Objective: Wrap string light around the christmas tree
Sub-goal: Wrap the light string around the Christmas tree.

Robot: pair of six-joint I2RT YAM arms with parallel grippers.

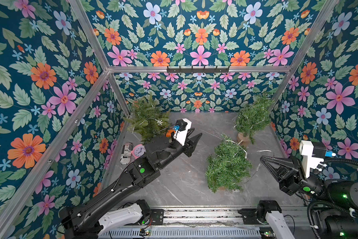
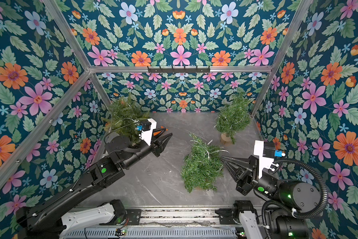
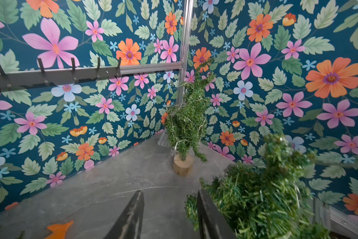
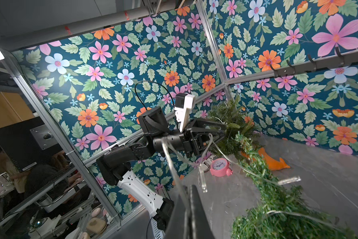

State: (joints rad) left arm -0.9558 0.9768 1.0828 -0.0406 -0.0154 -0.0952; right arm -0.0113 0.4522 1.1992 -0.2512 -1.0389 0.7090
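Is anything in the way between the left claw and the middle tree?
No, nothing visible is. Only bare gray table lies between the open left claw and the middle tree, and the claw is not touching the tree.

Floral walls [image 1: 194, 31], grey marble floor [image 1: 184, 182]

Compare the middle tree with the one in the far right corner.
The middle tree stands on open table; the corner tree sits deep in the corner. The corner tree's wooden base shows plainly; the middle tree's is mostly hidden by foliage. The middle tree's string light trails off in loose loops; the corner tree's lies among its branches. Both are small, green and bushy.
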